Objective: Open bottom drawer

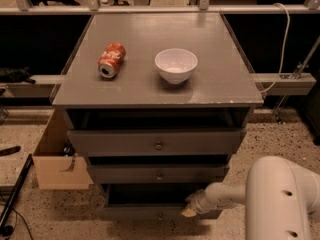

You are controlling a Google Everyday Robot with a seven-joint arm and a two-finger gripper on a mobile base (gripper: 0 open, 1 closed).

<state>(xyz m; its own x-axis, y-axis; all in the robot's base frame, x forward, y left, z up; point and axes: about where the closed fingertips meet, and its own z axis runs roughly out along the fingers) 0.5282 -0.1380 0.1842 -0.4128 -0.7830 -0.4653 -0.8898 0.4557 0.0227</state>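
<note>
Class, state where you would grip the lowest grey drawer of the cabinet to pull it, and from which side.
Grip the small round knob centred on the flat grey bottom drawer front, coming straight from the front: nothing else protrudes. The gripper sits near that front's right end.

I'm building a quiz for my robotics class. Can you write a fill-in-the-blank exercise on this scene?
1. On the cabinet, the can lies on its ____.
2. Right of the can stands a white ____.
3. The gripper is at the bottom drawer, near its ____ end.
4. A cardboard ____ sits on the floor left of the cabinet.
Missing words: side; bowl; right; box.
</note>
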